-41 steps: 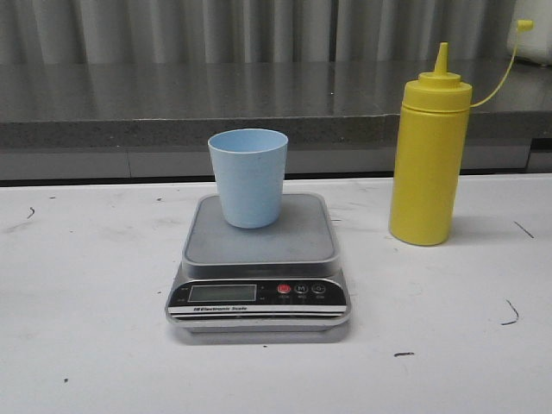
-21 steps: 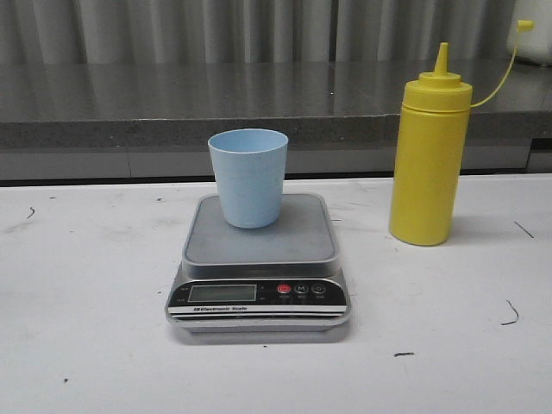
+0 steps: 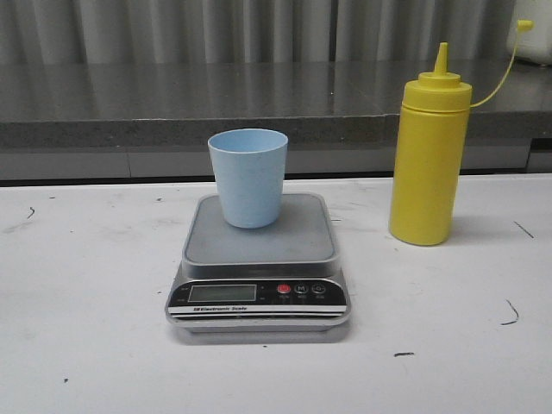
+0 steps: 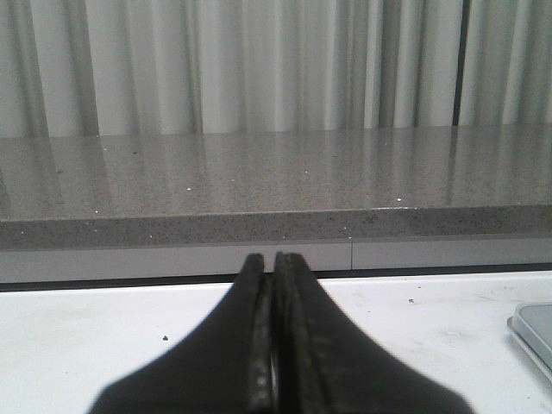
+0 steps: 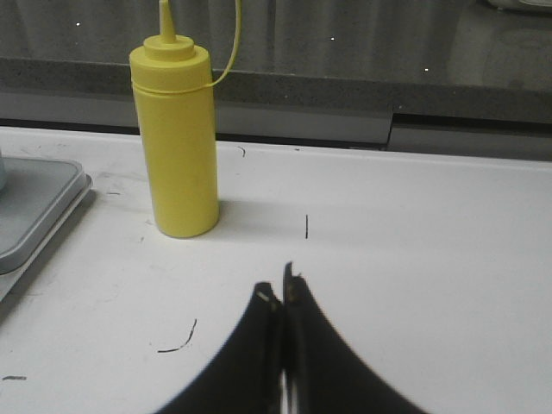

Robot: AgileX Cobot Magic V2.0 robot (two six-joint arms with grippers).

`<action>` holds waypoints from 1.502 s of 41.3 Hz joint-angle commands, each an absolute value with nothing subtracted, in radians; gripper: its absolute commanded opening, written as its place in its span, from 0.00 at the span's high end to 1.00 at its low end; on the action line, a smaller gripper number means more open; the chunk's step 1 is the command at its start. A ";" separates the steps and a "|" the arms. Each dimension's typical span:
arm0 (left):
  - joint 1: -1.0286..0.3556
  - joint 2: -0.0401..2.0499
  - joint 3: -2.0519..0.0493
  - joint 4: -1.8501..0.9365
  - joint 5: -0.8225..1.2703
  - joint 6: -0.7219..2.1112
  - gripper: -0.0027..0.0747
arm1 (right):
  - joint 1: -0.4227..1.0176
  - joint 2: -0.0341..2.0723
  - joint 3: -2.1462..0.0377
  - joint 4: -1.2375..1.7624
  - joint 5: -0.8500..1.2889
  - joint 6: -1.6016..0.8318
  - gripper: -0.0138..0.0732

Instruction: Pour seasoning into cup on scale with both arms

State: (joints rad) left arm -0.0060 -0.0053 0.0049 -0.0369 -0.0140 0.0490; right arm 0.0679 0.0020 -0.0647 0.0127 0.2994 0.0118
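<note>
The light blue cup (image 3: 248, 177) stands upright on the silver-grey scale (image 3: 259, 259) in the middle of the white table. To its right the yellow seasoning bottle (image 3: 429, 155) stands upright, its cap hanging off on a thin strap (image 3: 504, 65). Neither gripper shows in the front view. In the left wrist view my left gripper (image 4: 267, 259) is shut with nothing in it, well above the table, with a corner of the scale (image 4: 535, 332) off to one side. My right gripper (image 5: 278, 289) is shut and empty, a short way in front of the seasoning bottle (image 5: 177, 142).
A grey stone counter (image 3: 216, 103) with a raised edge runs along the back of the table, with curtains behind it. Small dark marks (image 5: 177, 338) dot the white tabletop (image 3: 86, 285). A corner of the scale (image 5: 34, 207) lies beside the bottle in the right wrist view.
</note>
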 commanded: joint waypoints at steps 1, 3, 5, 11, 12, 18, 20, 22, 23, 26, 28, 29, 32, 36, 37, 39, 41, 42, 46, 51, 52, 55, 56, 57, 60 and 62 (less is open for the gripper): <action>-0.004 -0.022 0.028 -0.044 -0.101 0.045 0.99 | 0.062 -0.022 -0.028 0.000 0.116 0.000 0.98; -0.004 -0.022 0.028 -0.044 -0.101 0.045 0.99 | 0.062 -0.028 0.002 0.000 0.076 0.000 0.98; -0.004 -0.022 0.028 -0.044 -0.101 0.045 0.99 | 0.062 -0.028 0.025 0.000 0.035 0.000 0.98; -0.004 -0.022 0.028 -0.044 -0.101 0.045 0.99 | 0.061 -0.028 0.021 0.000 0.039 0.000 0.98; -0.004 -0.022 0.028 -0.044 -0.101 0.045 0.99 | 0.061 -0.028 0.021 0.000 0.039 0.000 0.98; -0.004 -0.022 0.028 -0.044 -0.101 0.045 0.99 | 0.061 -0.028 0.021 0.000 0.043 0.000 0.98; -0.004 -0.022 0.028 -0.044 -0.101 0.045 0.99 | 0.061 -0.028 0.021 0.000 0.044 0.000 0.98; -0.004 -0.022 0.028 -0.044 -0.101 0.045 0.99 | 0.059 -0.028 0.021 0.000 0.044 0.000 0.98; -0.004 -0.022 0.028 -0.044 -0.101 0.045 0.99 | 0.059 -0.028 0.021 0.000 0.044 0.000 0.98; -0.004 -0.022 0.028 -0.044 -0.101 0.045 0.99 | 0.059 -0.028 0.021 0.000 0.044 0.000 0.98; -0.004 -0.022 0.028 -0.044 -0.101 0.045 0.99 | 0.059 -0.028 0.021 0.000 0.044 0.000 0.98; -0.004 -0.022 0.028 -0.044 -0.101 0.045 0.99 | 0.059 -0.028 0.021 0.000 0.044 0.000 0.98; -0.004 -0.022 0.028 -0.044 -0.101 0.045 0.99 | 0.059 -0.028 0.021 0.000 0.044 0.000 0.98; -0.004 -0.022 0.028 -0.044 -0.101 0.045 0.99 | 0.059 -0.028 0.021 0.000 0.040 0.000 0.98; -0.004 -0.022 0.028 -0.044 -0.101 0.045 0.99 | 0.059 -0.028 0.021 0.000 0.036 0.000 0.98; -0.004 -0.022 0.028 -0.044 -0.101 0.045 0.99 | 0.059 -0.028 0.021 0.009 0.034 0.000 0.98; -0.004 -0.022 0.028 -0.044 -0.101 0.045 0.99 | 0.059 -0.028 0.021 0.017 0.034 0.006 0.98; -0.004 -0.022 0.028 -0.044 -0.101 0.045 0.99 | 0.059 -0.028 0.021 0.024 0.034 0.006 0.98; -0.004 -0.022 0.028 -0.044 -0.101 0.045 0.99 | 0.059 -0.028 0.021 0.042 0.034 0.006 0.98; -0.004 -0.022 0.028 -0.044 -0.101 0.045 0.99 | 0.059 -0.027 0.021 0.042 0.038 0.006 0.98; -0.004 -0.022 0.028 -0.044 -0.101 0.045 0.99 | 0.059 -0.027 0.021 0.042 0.038 0.006 0.98; -0.004 -0.022 0.028 -0.044 -0.101 0.045 0.99 | 0.055 -0.027 0.021 0.042 0.038 0.006 0.98; -0.004 -0.022 0.028 -0.044 -0.101 0.045 0.99 | 0.052 -0.027 0.021 0.042 0.038 0.006 0.98; -0.004 -0.022 0.028 -0.044 -0.101 0.045 0.99 | 0.050 -0.027 0.021 0.042 0.038 0.006 0.98; -0.004 -0.022 0.028 -0.044 -0.101 0.045 0.99 | 0.044 -0.027 0.021 0.042 0.039 0.006 0.98; -0.004 -0.022 0.028 -0.044 -0.101 0.045 0.99 | 0.044 -0.027 0.021 0.042 0.039 0.006 0.98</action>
State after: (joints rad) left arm -0.0060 -0.0053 0.0049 -0.0369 -0.0158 0.0490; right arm 0.0518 -0.0092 0.0266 0.0361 0.1221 0.0103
